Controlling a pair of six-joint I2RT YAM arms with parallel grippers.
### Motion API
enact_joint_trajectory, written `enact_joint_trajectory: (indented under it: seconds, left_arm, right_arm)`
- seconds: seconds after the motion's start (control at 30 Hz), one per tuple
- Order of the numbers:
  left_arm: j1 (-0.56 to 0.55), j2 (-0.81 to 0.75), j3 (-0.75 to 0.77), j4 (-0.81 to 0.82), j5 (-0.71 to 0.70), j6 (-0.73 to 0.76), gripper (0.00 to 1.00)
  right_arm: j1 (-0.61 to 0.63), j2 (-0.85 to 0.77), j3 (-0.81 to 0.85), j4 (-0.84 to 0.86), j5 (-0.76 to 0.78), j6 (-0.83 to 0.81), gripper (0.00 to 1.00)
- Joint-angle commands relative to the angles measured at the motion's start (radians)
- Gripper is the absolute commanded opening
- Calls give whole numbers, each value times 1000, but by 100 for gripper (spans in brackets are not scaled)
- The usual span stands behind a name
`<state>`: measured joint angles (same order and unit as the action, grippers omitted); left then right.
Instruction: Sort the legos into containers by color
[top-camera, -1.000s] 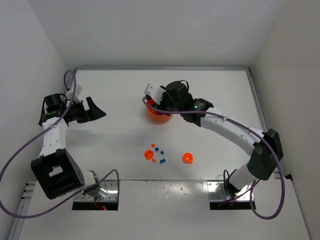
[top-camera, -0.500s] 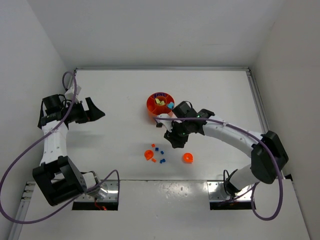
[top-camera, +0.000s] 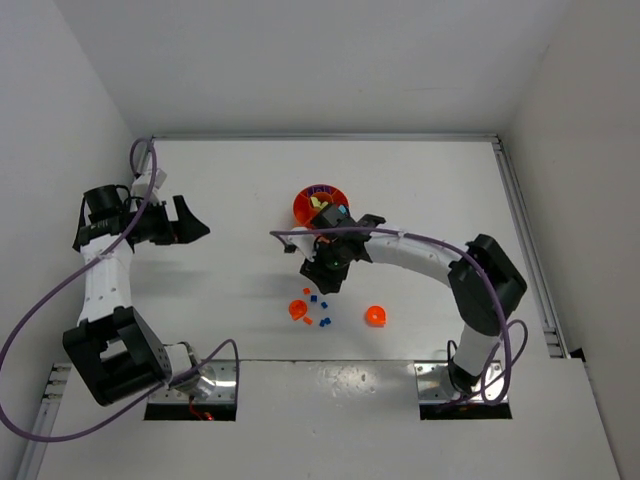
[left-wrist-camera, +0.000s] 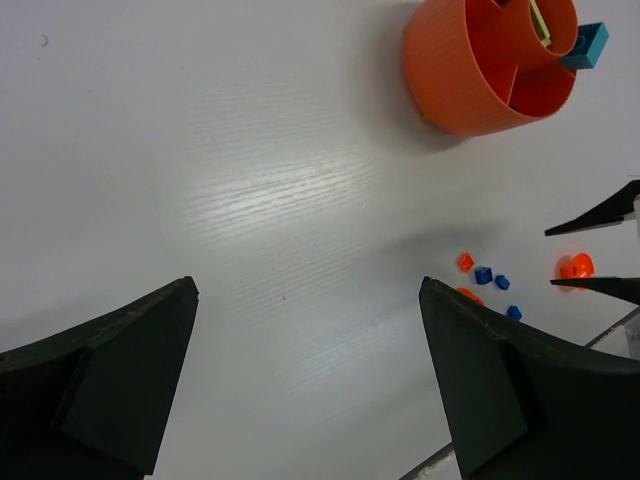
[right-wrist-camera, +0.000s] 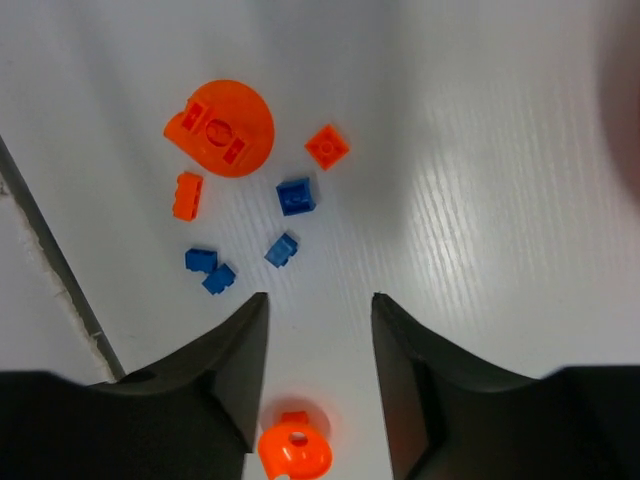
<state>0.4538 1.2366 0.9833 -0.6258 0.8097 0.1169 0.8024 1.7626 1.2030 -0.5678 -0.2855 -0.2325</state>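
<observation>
The orange dish (top-camera: 302, 211) stands mid-table, its inner walls (left-wrist-camera: 505, 50) showing. Lime and purple bricks lie in its compartments, and a cyan brick (left-wrist-camera: 590, 45) sits at its rim. Loose legos lie nearer the arms: blue bricks (right-wrist-camera: 295, 196) (right-wrist-camera: 282, 250) (right-wrist-camera: 209, 270), small orange bricks (right-wrist-camera: 327, 146) (right-wrist-camera: 186, 195), and two round orange pieces (right-wrist-camera: 222, 128) (right-wrist-camera: 294, 452). My right gripper (top-camera: 322, 272) (right-wrist-camera: 318, 300) hovers open just above this cluster, holding nothing. One round orange piece lies on the table back between its fingers. My left gripper (top-camera: 190, 222) (left-wrist-camera: 308, 290) stands wide open and empty, far left of the dish.
White walls close in the table on the left, back and right. A rail (top-camera: 520, 220) runs along the right edge. In the left wrist view the right gripper's fingers (left-wrist-camera: 600, 215) show beside the loose bricks. A purple cable (top-camera: 50, 300) loops round the left arm.
The right gripper left the dish and swung down and left to hover over the loose bricks, its jaws a little narrower. A cyan brick now shows at the dish. The left arm hardly moved.
</observation>
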Motion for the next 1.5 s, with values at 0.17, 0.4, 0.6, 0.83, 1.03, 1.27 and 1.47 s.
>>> enact_joint_trajectory:
  seconds: [0.17,0.4,0.6,0.83,1.03,1.27,1.47]
  left_arm:
    - [14,21,45,-26,97,73,100]
    - [14,31,45,-26,97,82,100]
    - [14,31,45,-26,97,92,100]
    - [14,21,45,-26,97,92,100]
    - [14,31,45,-26,97,92,100]
    - [23,31,45,-26,97,101,100]
    - [23,31,45,-26,97,101,100]
  right_arm:
    - [107,32,6,98,124,-33,54]
    - [150,92,-13,120,157,-51,58]
    - [150,123,-13,149,184,-60,61]
    - [150,143,-13,160,195,-60,69]
    - [159,163,-3,170,186,-70,69]
    - [159,181,-23,194,186,-70,61]
    - [169,190,-14,203,204,-70,48]
